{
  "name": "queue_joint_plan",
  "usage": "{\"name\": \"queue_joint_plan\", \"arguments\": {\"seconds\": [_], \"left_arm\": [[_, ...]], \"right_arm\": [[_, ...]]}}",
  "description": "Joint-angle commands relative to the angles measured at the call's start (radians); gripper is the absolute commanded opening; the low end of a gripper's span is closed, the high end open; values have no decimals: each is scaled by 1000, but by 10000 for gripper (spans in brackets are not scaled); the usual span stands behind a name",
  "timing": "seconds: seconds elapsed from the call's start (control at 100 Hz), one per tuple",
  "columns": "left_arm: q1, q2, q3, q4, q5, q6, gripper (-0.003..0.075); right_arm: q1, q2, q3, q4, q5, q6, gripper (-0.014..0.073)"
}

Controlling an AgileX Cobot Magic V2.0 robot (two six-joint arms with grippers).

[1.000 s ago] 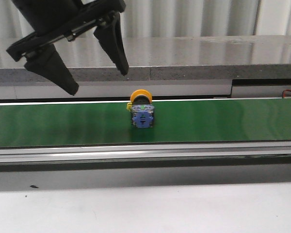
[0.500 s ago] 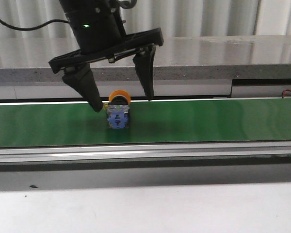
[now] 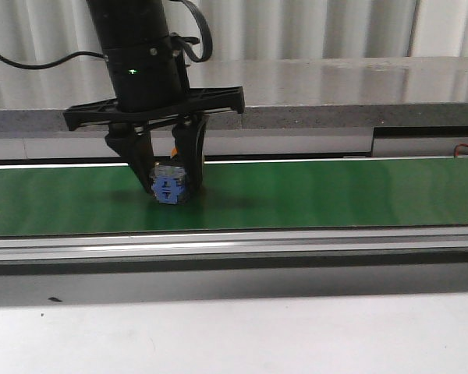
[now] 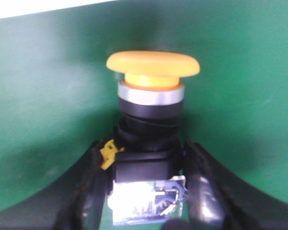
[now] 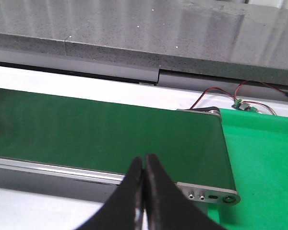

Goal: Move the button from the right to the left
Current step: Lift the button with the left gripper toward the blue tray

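The button [image 3: 169,187], with a blue-and-grey body and a yellow-orange cap, lies on the green conveyor belt [image 3: 335,195]. My left gripper [image 3: 168,178] is down over it, its two black fingers closed against the sides of the body. In the left wrist view the button [image 4: 151,139] sits between the fingers [image 4: 204,187], cap [image 4: 152,64] pointing away from the wrist. My right gripper [image 5: 144,165] is shut and empty, above the near edge of the belt near its right end; it does not show in the front view.
A grey stone ledge [image 3: 335,86] runs behind the belt. A metal rail [image 3: 296,241] borders the belt's near side, with white table [image 3: 257,335] in front. Red and black wires [image 5: 221,93] lie by the belt's end roller; a bright green mat [image 5: 264,158] lies beside it.
The button rode the belt leftward. My left gripper came down from above and closed its fingers on the button's body.
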Motion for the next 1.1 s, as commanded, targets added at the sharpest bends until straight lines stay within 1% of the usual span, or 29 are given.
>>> {"name": "queue_joint_plan", "arguments": {"seconds": [0.0,0.16,0.38,0.56,0.63,0.8,0.86,0.91,1.09], "left_arm": [[-1,-56,-60,17,17,-20,80],[16,-56,-143,75,87,-20,80],[93,-60,-186,94,142,17,81],[195,-77,-186,92,142,74,81],[247,-83,-186,71,142,144,81],[368,-97,-186,47,142,247,81],[412,-97,-186,47,142,332,81],[449,-97,-186,47,142,367,81],[565,-97,-186,47,142,399,81]], "right_arm": [[2,10,-27,-1,-87,-9,-67],[2,10,-27,-1,-87,-9,-67],[2,10,-27,-1,-87,-9,-67],[2,10,-27,-1,-87,-9,-67],[2,10,-27,-1,-87,-9,-67],[2,10,-27,-1,-87,-9,-67],[2,10,-27,-1,-87,-9,-67],[2,10,-27,-1,-87,-9,-67],[2,10,-27,-1,-87,-9,-67]]}}
